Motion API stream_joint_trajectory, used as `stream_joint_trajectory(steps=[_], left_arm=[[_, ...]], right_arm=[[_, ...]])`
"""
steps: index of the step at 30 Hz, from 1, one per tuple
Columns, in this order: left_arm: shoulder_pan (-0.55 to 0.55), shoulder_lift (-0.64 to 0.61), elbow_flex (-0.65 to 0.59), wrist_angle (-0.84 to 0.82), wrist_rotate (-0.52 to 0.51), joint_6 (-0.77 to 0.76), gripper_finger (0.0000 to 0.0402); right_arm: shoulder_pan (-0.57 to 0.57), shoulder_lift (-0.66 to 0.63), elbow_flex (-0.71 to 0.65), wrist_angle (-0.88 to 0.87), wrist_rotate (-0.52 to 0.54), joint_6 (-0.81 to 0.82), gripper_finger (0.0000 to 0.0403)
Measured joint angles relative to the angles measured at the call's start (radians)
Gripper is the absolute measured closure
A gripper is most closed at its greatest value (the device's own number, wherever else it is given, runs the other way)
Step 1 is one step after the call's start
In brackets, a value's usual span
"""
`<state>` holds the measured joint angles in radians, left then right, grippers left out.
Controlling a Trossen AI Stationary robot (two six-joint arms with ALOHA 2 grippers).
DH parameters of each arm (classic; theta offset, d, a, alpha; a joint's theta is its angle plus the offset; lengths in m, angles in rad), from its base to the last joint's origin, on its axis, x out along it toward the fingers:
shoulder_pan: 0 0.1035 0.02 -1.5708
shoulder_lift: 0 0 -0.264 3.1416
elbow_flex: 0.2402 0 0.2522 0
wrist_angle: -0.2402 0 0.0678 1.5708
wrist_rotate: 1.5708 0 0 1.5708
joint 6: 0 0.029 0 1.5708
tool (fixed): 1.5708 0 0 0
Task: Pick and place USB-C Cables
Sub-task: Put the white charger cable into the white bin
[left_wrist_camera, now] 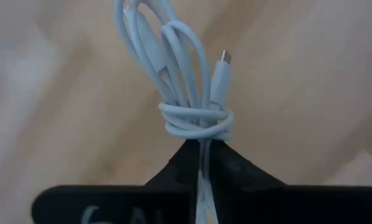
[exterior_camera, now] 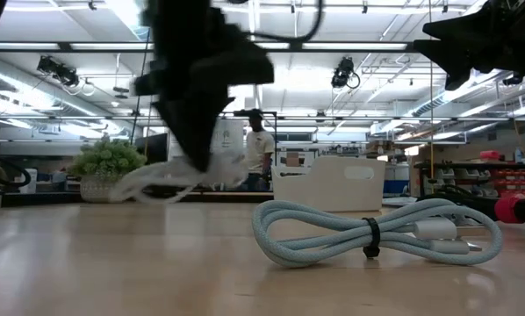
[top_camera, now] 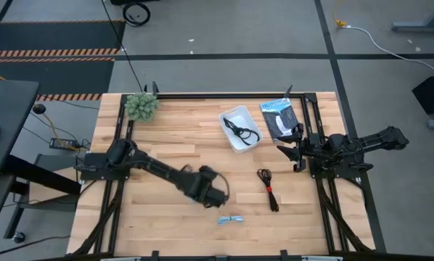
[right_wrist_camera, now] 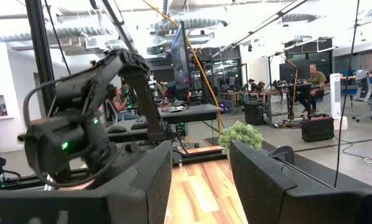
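My left gripper [top_camera: 215,194] is over the middle of the table, shut on the white USB-C cable bundle [left_wrist_camera: 186,81], which also shows under it in the low view [exterior_camera: 161,186]. The black cable [top_camera: 242,130] lies in the white tray [top_camera: 235,110]. The black cable with the red tie [top_camera: 268,190] lies flat on the wood to the right of my left gripper. The light blue cable [top_camera: 230,220] [exterior_camera: 368,233] lies near the table's near edge. My right gripper [top_camera: 289,154] [right_wrist_camera: 201,180] waits open at the right side, touching nothing. My left gripper pinches the white cable between its two fingers [left_wrist_camera: 236,171], on the strands right beside the wound-round wrap [left_wrist_camera: 198,124] around the middle of the bundle. The fingers come from above, pointing down. The bundle hangs past the fingertips, seemingly clear of the table [exterior_camera: 161,186].
A flat blue-and-black packet [top_camera: 279,117] lies at the far right beside the tray. A small green plant [top_camera: 141,106] stands at the far left corner. Bare wood lies between the tray and my left gripper. People and desks show in the room beyond.
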<state>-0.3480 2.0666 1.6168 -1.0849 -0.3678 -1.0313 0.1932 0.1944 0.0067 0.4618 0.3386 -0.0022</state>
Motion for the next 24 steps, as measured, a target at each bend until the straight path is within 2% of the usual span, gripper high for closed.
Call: stream_joint_trajectory(steps=[3,6,9,12,15,18,21,24], left_arm=[[0.041,0.0,0.066,0.004,-0.124,0.317,0.0365],[0.082,0.0,0.118,0.023,-0.3,0.654,0.0363],[0.133,0.0,0.144,0.119,-0.482,0.936,0.0363],[0.198,-0.001,0.143,0.286,-0.573,1.211,0.0363],[0.271,0.003,0.131,0.453,-0.54,1.455,0.036],[0.35,0.007,0.102,0.569,-0.402,1.661,0.0359],[0.424,0.008,0.091,0.608,-0.229,1.818,0.0361],[0.481,0.008,0.091,0.614,-0.172,1.965,0.0362]], right_arm=[[0.0,0.0,0.0,0.0,0.0,0.0,0.0234],[0.0,0.0,0.0,0.0,0.0,0.0,0.0234],[0.0,0.0,0.0,0.0,0.0,0.0,0.0234],[0.0,0.0,0.0,0.0,0.0,0.0,0.0234],[0.0,0.0,0.0,0.0,0.0,0.0,0.0234],[0.0,0.0,0.0,0.0,0.0,0.0,0.0234],[0.0,0.0,0.0,0.0,0.0,0.0,0.0234],[0.0,0.0,0.0,0.0,0.0,0.0,0.0234]])
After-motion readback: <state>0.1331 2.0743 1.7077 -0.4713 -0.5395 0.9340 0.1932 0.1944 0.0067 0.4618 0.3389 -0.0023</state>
